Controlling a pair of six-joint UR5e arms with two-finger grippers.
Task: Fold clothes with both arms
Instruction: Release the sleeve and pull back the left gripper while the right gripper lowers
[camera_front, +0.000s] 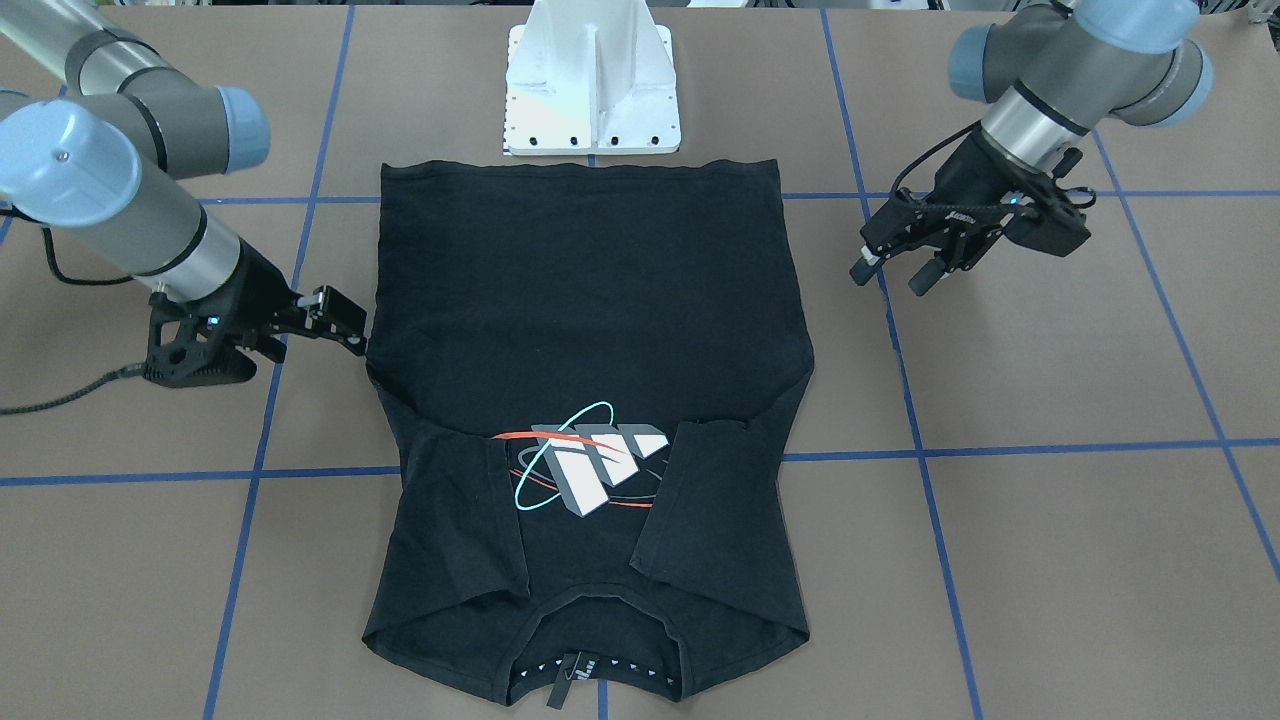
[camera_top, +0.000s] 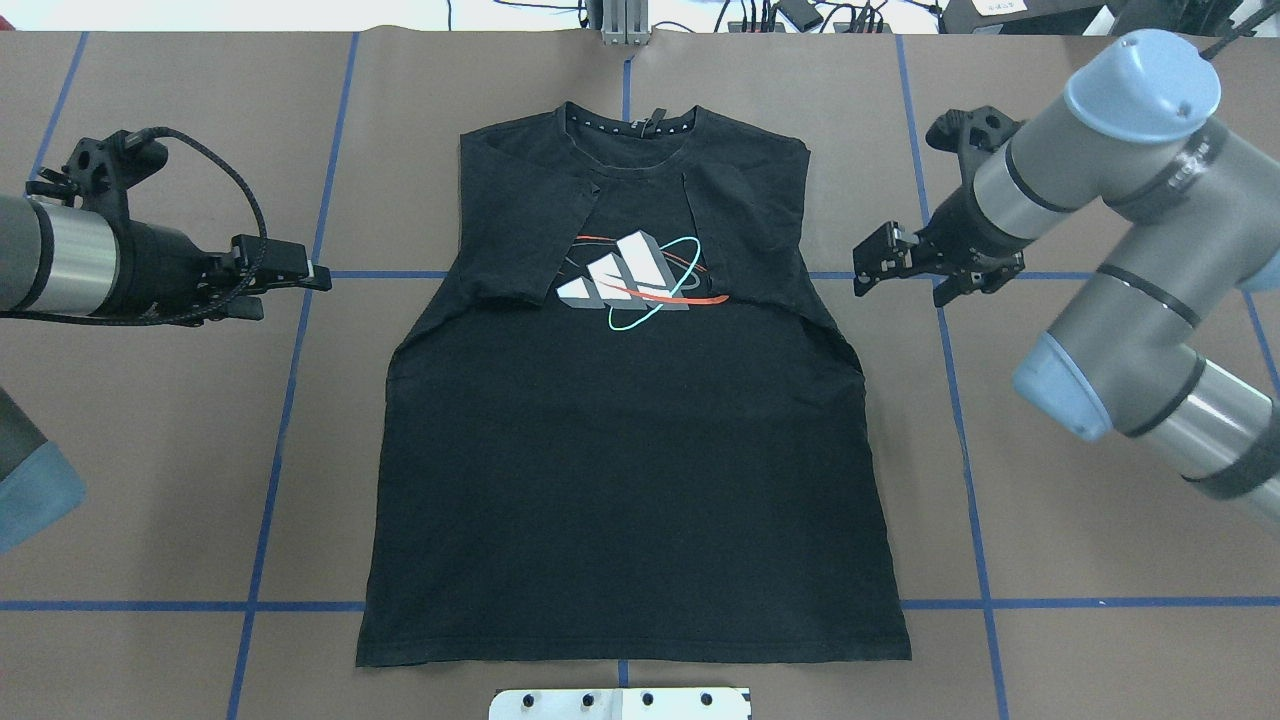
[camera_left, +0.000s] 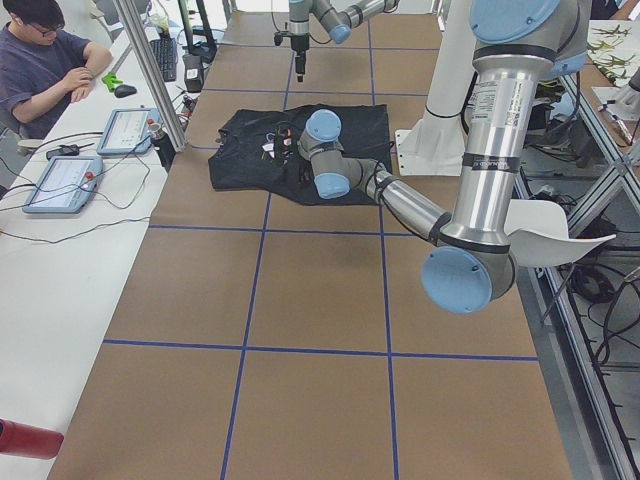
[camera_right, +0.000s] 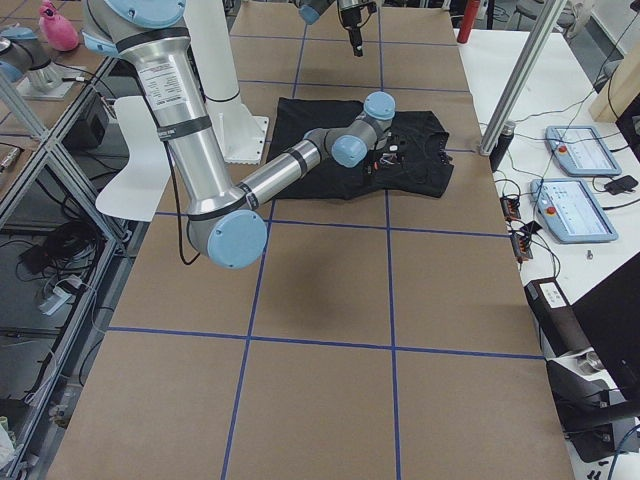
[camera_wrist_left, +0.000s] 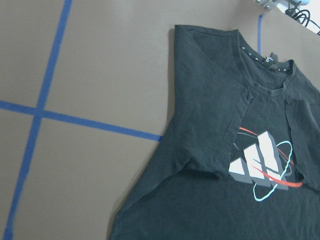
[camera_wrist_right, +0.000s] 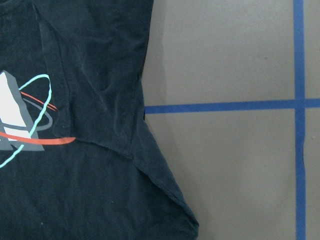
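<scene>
The black T-shirt (camera_top: 620, 480) lies flat on the table with its chest graphic (camera_top: 630, 280) facing up. Both sleeves are folded inward over the chest, and the collar is on the far side from the robot. The shirt also shows in the front view (camera_front: 590, 300) and in both wrist views (camera_wrist_left: 210, 150) (camera_wrist_right: 90, 190). My left gripper (camera_top: 318, 278) (camera_front: 890, 278) is open and empty, hovering off the shirt's left side, well clear of it. My right gripper (camera_top: 862, 272) (camera_front: 350, 325) is open and empty, close beside the shirt's right edge at armpit height.
The white pedestal mount (camera_front: 592, 90) stands just behind the shirt's hem. Blue tape lines (camera_top: 290, 400) grid the brown table. An operator (camera_left: 45, 60) sits at a side bench with control pendants (camera_left: 125, 128).
</scene>
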